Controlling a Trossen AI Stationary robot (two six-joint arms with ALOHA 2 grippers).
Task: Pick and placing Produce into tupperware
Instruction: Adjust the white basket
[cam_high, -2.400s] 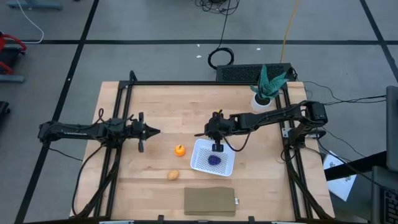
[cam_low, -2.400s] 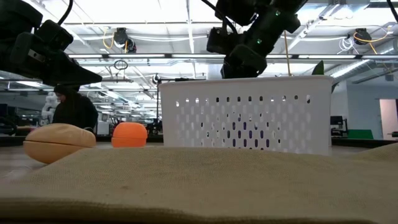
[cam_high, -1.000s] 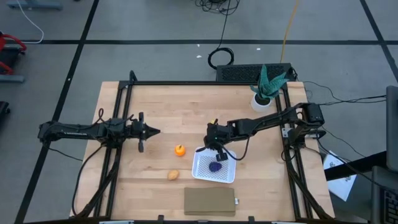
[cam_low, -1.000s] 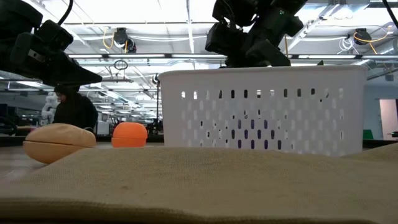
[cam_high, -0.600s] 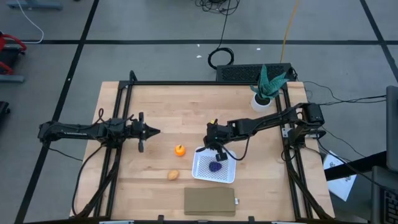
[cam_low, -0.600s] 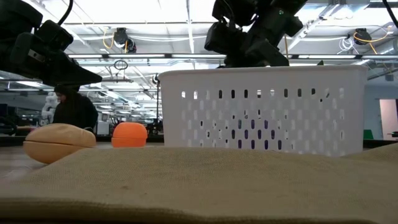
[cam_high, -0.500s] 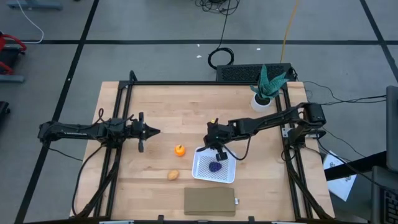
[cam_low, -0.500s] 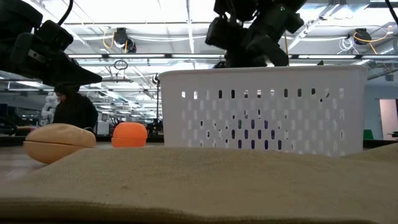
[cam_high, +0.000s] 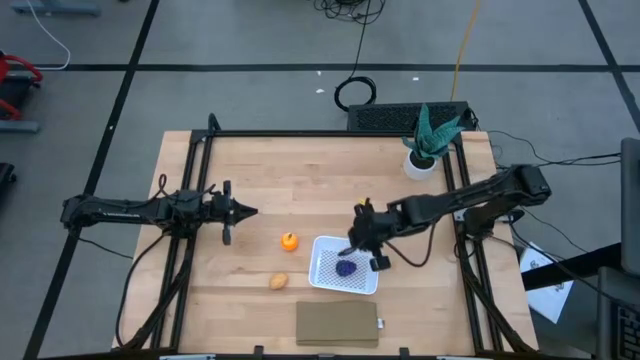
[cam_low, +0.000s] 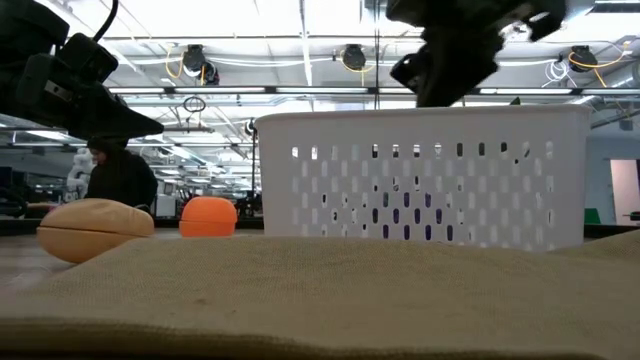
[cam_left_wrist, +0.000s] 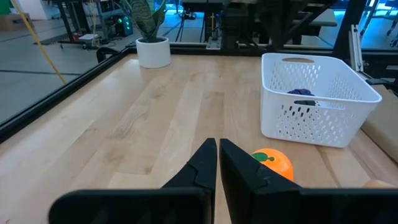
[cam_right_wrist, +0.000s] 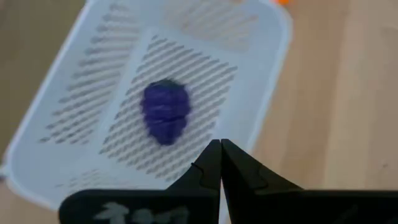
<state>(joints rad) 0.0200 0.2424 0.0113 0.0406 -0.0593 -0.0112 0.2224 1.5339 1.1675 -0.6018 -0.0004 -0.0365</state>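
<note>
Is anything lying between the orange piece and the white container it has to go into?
Nothing visible does. The orange piece sits on bare wood left of the white container, with open tabletop between them. The tan piece lies nearer the front, off that line.

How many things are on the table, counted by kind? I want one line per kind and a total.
Produce pieces: 3 (purple piece, orange piece, tan piece)
White tupperware: 1
Potted plant: 1
Brown flat rectangle: 1
Total: 6
</note>
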